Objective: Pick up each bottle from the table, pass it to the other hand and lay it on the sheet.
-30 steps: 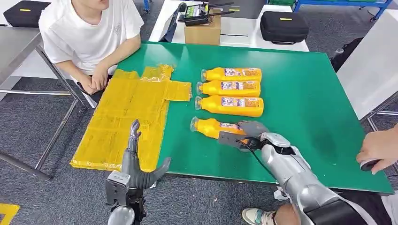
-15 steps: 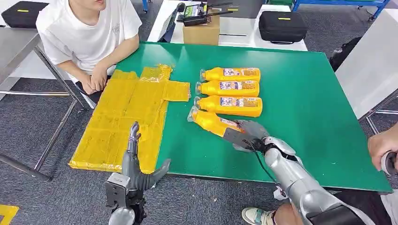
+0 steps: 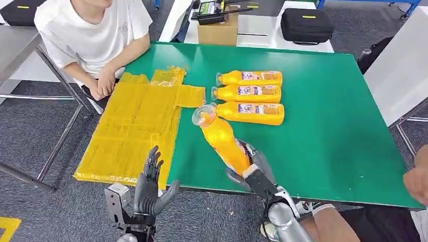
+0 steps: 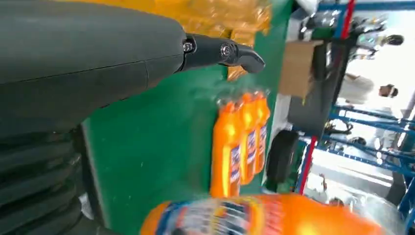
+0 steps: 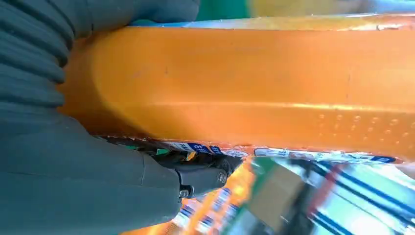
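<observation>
Lifted off the green table (image 3: 328, 116) since a second ago, when lying flat as the nearest of a row of four: the orange bottle (image 3: 222, 138), now tilted up above the table's near edge, base gripped in the right hand (image 3: 252, 174), clear cap end pointing away toward the remaining three bottles (image 3: 250, 96). Also shifted: the left hand (image 3: 151, 184), a little lower and nearer the table's near edge than before, fingers spread and holding nothing.

Likely full and so fairly heavy for its size; stiff plastic walls, smooth and probably slippery (the glossy label band more so). Held low at the base, so top-heavy and prone to swing. Best taken by the left hand around the free middle or shoulder, above the right hand's grip, clear of the narrow neck.

Bright orange body, flattened in section with a broad smooth face and a patch of small raised dots, seen close in the right wrist view (image 5: 254, 83); a label in blue, white and red wrapped round the lower body; clear cap on a narrowed neck.

Beyond the bottle: the yellow sheet (image 3: 136, 126) spread over the table's left edge, nothing on it yet. Past the table's far left corner, a seated person (image 3: 96, 35) in white. Behind the table's far edge, a cardboard box (image 3: 218, 31) and a black case (image 3: 307, 25).
</observation>
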Robot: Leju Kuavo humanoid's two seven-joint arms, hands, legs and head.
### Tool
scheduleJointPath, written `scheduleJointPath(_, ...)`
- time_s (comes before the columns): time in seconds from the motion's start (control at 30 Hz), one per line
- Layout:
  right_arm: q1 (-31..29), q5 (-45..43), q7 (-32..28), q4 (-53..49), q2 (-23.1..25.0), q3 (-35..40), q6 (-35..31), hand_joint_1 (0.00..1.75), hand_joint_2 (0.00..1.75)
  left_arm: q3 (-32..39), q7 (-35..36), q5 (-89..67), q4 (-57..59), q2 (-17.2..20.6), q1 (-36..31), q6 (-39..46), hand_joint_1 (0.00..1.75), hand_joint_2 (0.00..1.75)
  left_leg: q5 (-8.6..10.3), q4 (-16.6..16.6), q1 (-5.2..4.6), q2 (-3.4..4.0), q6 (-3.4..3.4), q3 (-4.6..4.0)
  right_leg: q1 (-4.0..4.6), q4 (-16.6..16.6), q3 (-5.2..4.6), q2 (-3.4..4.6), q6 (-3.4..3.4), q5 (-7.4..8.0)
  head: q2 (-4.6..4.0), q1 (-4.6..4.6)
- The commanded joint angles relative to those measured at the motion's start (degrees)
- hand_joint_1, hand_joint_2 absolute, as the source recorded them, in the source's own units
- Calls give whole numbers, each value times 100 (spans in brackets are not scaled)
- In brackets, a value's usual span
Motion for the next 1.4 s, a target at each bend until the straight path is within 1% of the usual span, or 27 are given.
scheduleJointPath(0.03, -10, 75, -309, -340, 469, 274, 30, 175, 175, -433, -146, -66, -88, 484, -25, -319, 0, 0, -5, -3, 2, 6, -6, 9, 3, 0, 8, 0, -9, -5, 0, 0)
scheduleJointPath(0.07, -64, 236, -387, -206, 500, 388, -73, 175, 175, -460, -104, -84, -77, 505, -61, -381, 0, 0, -2, -3, 0, 3, -4, 3, 1, -1, 1, -1, -7, -4, 0, -2)
scheduleJointPath(0.1, -118, 268, -418, 1, 567, 448, -108, 175, 175, -472, 47, -26, -65, 515, -73, -463, 0, 0, -7, -4, 3, 12, -8, 14, 5, -3, 10, 7, -12, -5, 0, 0)
scheduleJointPath(0.17, -191, 423, -520, 328, 643, 584, -341, 175, 175, -522, 70, -79, -34, 592, -84, -491, 0, 0, -3, -6, 2, 15, -5, 7, 3, -4, 2, 10, -9, -1, 0, -2)
scheduleJointPath(0.23, -228, 502, -565, 661, 720, 716, -520, 175, 175, -490, 123, -135, -22, 588, -80, -435, 0, 0, -3, -8, 2, 13, -6, 13, 3, -6, 9, 8, -10, -2, 0, 0)
scheduleJointPath(0.3, -226, 507, -596, 719, 736, 739, -568, 175, 175, -485, 123, -135, -24, 590, -79, -436, 0, 0, -7, -12, 4, 17, -9, 28, 6, -10, 23, 10, -14, -5, 0, -2)
scheduleJointPath(0.33, -226, 507, -596, 719, 736, 739, -568, 175, 175, -485, 123, -135, -24, 590, -79, -436, 0, 0, -4, -11, 3, 12, -7, 18, 5, -10, 15, 7, -11, -3, -2, -2)
scheduleJointPath(0.37, -240, 503, -592, 726, 716, 752, -548, 175, 175, -474, 133, -139, -30, 577, -78, -415, 0, 0, -6, -12, 4, 12, -10, 27, 6, -11, 25, 5, -14, -6, 0, 0)
scheduleJointPath(0.43, -258, 547, -549, 925, 748, 882, -506, 175, 175, -373, 330, 12, -17, 505, -72, -305, 0, 0, -2, -8, 2, 7, -6, 11, 3, -6, 9, 3, -8, -4, 0, 0)
scheduleJointPath(0.47, -298, 616, -539, 1171, 814, 997, -586, 175, 175, -193, 381, 166, -23, 340, -37, 12, 0, 0, -7, -12, 3, 11, -8, 28, 4, -10, 26, 4, -12, -8, 0, 0)
scheduleJointPath(0.5, -309, 625, -488, 1348, 872, 1056, -706, 175, 175, -281, 503, -240, 2, 335, -70, 593, 0, 0, -6, -8, 4, 10, -7, 18, 5, -8, 17, 5, -10, -6, 0, 0)
scheduleJointPath(0.53, -348, 627, -495, 1547, 917, 1150, -675, 175, 175, -499, 360, -255, -77, 421, -110, 554, 0, 0, -11, -9, 5, 18, -8, 31, 7, -10, 28, 11, -12, -8, 0, 0)
scheduleJointPath(0.63, -469, 791, -548, 1866, 954, 1350, -929, 175, 175, -887, 228, -306, -203, 577, -199, 604, 0, 0, -9, -8, 5, 12, -9, 26, 7, -9, 26, 5, -13, -8, 0, 0)
scheduleJointPath(0.73, -444, 900, -567, 1726, 891, 1461, -1036, 175, 175, -1046, -17, -612, -225, 540, -390, 905, 0, 0, -1, -7, 3, 0, -7, 5, 4, -5, 5, -3, -9, -4, 0, -2)
scheduleJointPath(0.77, -421, 914, -543, 1659, 875, 1484, -1036, 175, 175, -1063, -14, -611, -214, 526, -430, 909, 0, 0, -4, -5, 2, -6, -8, 13, 3, -3, 15, -12, -12, -10, -2, -2)
scheduleJointPath(0.87, -421, 914, -543, 1659, 875, 1484, -1036, 175, 175, -1063, -14, -611, -214, 526, -430, 909, 0, 0, 1, -6, 1, -2, -5, 0, 1, -5, 2, -4, -6, -2, 0, 2)
scheduleJointPath(0.9, -402, 934, -509, 1593, 854, 1518, -1016, 175, 175, -1055, -35, -625, -207, 534, -431, 952, 0, 0, -5, -6, 3, 3, -7, 16, 4, -6, 17, -2, -11, -7, 0, 0)
scheduleJointPath(0.93, -394, 1020, -503, 1572, 851, 1579, -1058, 175, 175, -1057, -34, -626, -197, 532, -445, 965, 0, 0, -1, -7, 1, -1, -6, 7, 1, -5, 10, -4, -8, -5, 0, 2)
scheduleJointPath(0.97, -383, 1089, -500, 1562, 866, 1642, -1091, 175, 175, -1054, -58, -602, -195, 522, -456, 968, 0, 0, -6, -8, 3, 2, -8, 18, 4, -6, 19, -4, -11, -8, 0, 0)
scheduleJointPath(1.07, -443, 1352, -414, 1587, 883, 1858, -1160, 175, 175, -1115, -69, -478, -190, 584, -481, 760, 0, 0, 1, -6, 0, 0, -5, 0, 1, -4, 1, -3, -7, -3, 0, -2)
scheduleJointPath(1.1, -480, 1369, -373, 1599, 889, 1912, -1167, 175, 175, -1146, -59, -537, -191, 605, -482, 727, 0, 0, -6, -8, 1, 0, -8, 17, 2, -5, 18, -6, -11, -10, 0, 0)
scheduleJointPath(1.13, -522, 1354, -352, 1598, 903, 1928, -1141, 175, 175, -1184, -45, -588, -185, 621, -483, 700, 0, 0, -2, -5, 2, 1, -6, 3, 3, -4, 4, -3, -8, -4, -2, 0)
scheduleJointPath(1.17, -546, 1323, -336, 1592, 913, 1919, -1116, 175, 175, -1207, -53, -625, -184, 632, -483, 686, 0, 0, -8, -7, 3, 3, -9, 21, 5, -5, 20, -3, -13, -11, 0, -2)
scheduleJointPath(1.2, -578, 1263, -313, 1557, 924, 1890, -1074, 175, 175, -1242, -134, -814, -196, 652, -489, 766, 0, 0, -6, -6, 2, 3, -9, 17, 3, -3, 16, -2, -12, -9, 0, 2)
scheduleJointPath(1.3, -623, 1148, -230, 1351, 909, 1806, -964, 175, 175, -1247, -252, -1178, -216, 626, -470, 998, 0, 0, -4, -4, 1, 6, -7, 9, 2, 0, 6, -1, -10, -7, 0, 0)
scheduleJointPath(1.33, -612, 1114, -203, 1242, 897, 1760, -941, 175, 175, -1213, -234, -1260, -202, 596, -457, 1091, 0, 0, -9, -2, 4, 5, -9, 19, 6, -1, 19, -4, -13, -11, 0, 2)
scheduleJointPath(1.4, -612, 1088, -173, 1181, 876, 1729, -902, 175, 175, -1166, -210, -1231, -176, 570, -445, 1100, 0, 0, -2, -2, 1, 3, -6, 2, 2, -1, 2, -2, -7, -5, 0, 0)
